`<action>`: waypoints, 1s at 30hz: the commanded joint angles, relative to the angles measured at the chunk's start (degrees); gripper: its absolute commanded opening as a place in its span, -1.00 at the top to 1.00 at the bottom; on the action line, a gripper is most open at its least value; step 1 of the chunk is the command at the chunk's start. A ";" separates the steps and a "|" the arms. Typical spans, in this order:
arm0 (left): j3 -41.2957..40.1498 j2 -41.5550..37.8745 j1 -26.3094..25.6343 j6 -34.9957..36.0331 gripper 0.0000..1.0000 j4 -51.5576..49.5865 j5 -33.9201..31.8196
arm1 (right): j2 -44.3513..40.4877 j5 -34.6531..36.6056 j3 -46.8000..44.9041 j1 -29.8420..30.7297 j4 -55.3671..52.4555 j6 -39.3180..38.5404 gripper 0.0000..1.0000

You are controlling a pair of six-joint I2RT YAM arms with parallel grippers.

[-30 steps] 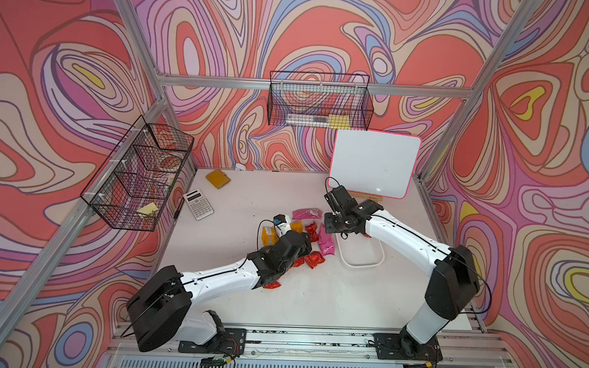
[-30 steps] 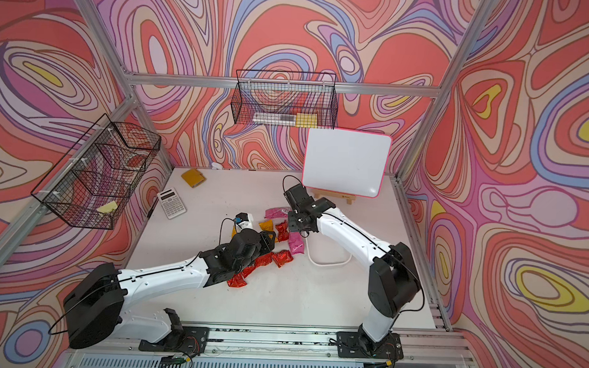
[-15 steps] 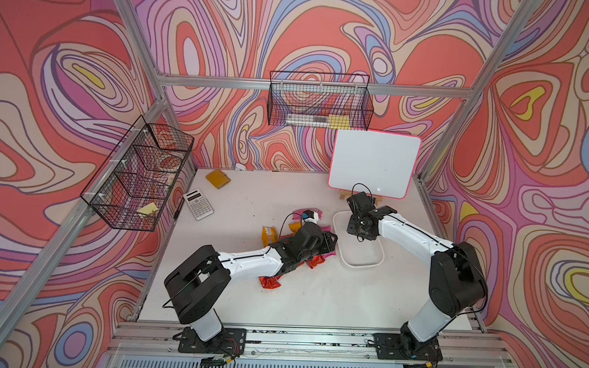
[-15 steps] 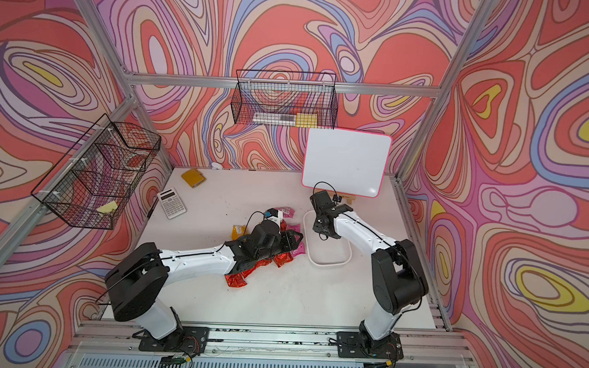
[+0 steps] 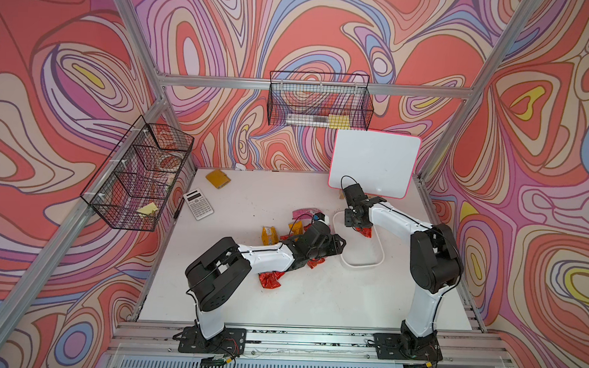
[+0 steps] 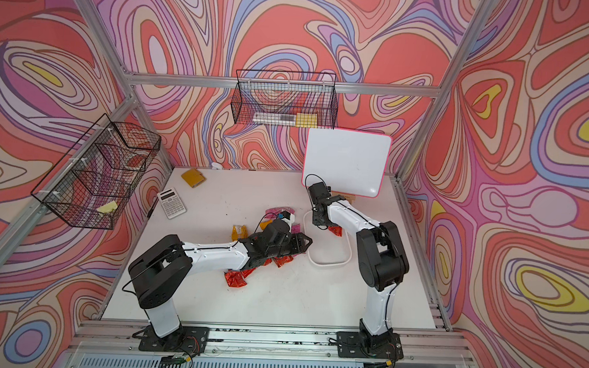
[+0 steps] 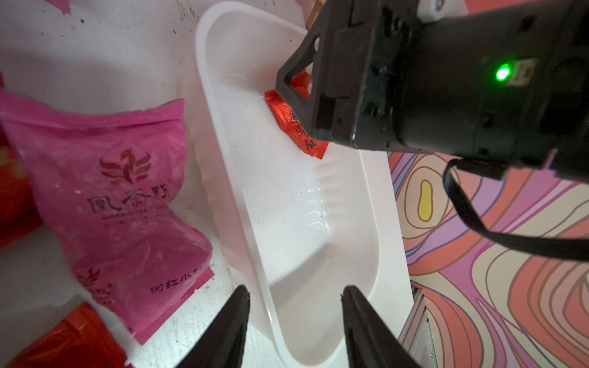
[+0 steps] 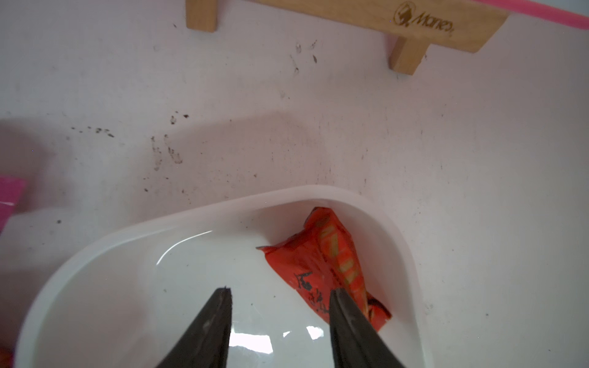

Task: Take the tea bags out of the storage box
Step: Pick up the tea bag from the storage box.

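I judge the job nearly done: the white storage box (image 5: 361, 264), near the desk's right edge, holds one red tea bag (image 8: 325, 270) at its far end, while the other tea bags (image 5: 270, 279), red, yellow and pink, lie on the desk beside the box's left side. My right gripper (image 8: 280, 291) hangs over the box, jaws half apart and empty, one finger just beside that bag. My left gripper (image 7: 296, 290), equally parted and empty, straddles the box's rim.

White storage box (image 8: 178, 223); tea bags (image 7: 127, 207) red, pink.
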 commanded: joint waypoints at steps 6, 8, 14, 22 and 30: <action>2.54 3.91 -0.39 0.71 0.07 -0.90 1.22 | 1.83 4.01 1.78 -1.31 -0.40 -4.51 -0.04; 2.75 4.60 -0.48 0.57 0.11 -0.90 1.54 | 2.53 3.34 1.86 -1.74 -0.31 -4.83 -0.05; 3.33 5.62 -0.47 0.23 0.26 -1.38 2.16 | 3.08 2.94 0.86 -2.62 0.27 -4.66 -0.05; 3.67 6.05 -0.50 0.67 0.42 -2.90 1.60 | 1.95 -1.10 -2.88 -2.74 -0.13 -3.00 0.02; 4.49 6.57 -0.52 0.91 0.56 -3.54 1.60 | 0.32 -5.45 -4.89 -2.74 -0.20 -2.11 0.46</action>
